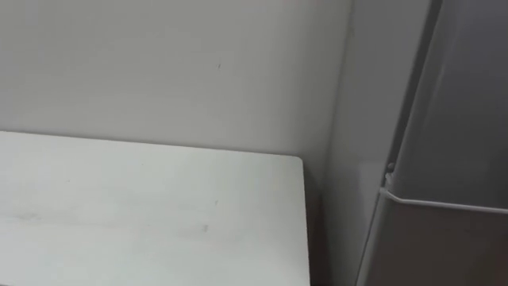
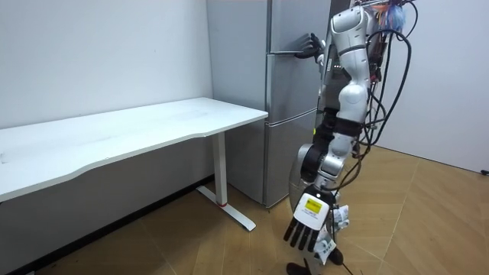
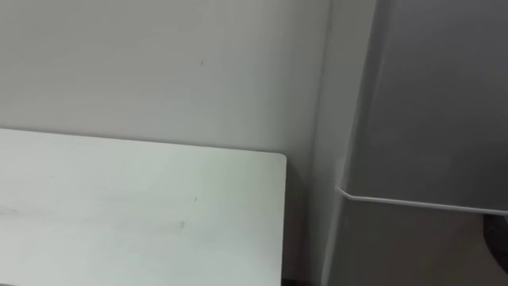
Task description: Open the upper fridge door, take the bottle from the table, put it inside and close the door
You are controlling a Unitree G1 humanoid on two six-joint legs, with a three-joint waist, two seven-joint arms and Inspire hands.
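The robot stands close to the fridge (image 2: 294, 84). Its right hand (image 2: 309, 44) is raised to the seam under the upper door (image 2: 298, 23). The fingers lie against that seam, but I cannot tell whether they are hooked on the door's edge or only touching it.

The left hand (image 2: 309, 218) hangs low by the leg with its back to the room camera. Just behind its fingers is a pale shape that I take for part of the robot (image 2: 339, 217). The fingers are open, so the hand holds nothing.

Several things could go wrong from here:

- **Wrong door:** the right fingers sit exactly where two doors meet. A hook set slightly low would catch the door beneath the fingers and open the wrong compartment.
- **Slipping off:** a shallow hold on the thin edge could slide free when the magnetic seal resists. The arm would then jerk back, and a standing robot could lose its balance.
- **Blocked door:** the body is near the door, so the door may swing into the chest or arm.
- **Dropped bottle:** the left hand is empty now, but if it takes up the bottle, a loose grip could drop it on the floor.
- **Clipped desk:** the corner of the desk (image 2: 252, 116) is near the lifting path, on the far side of the left fingers, and the hand could clip it.
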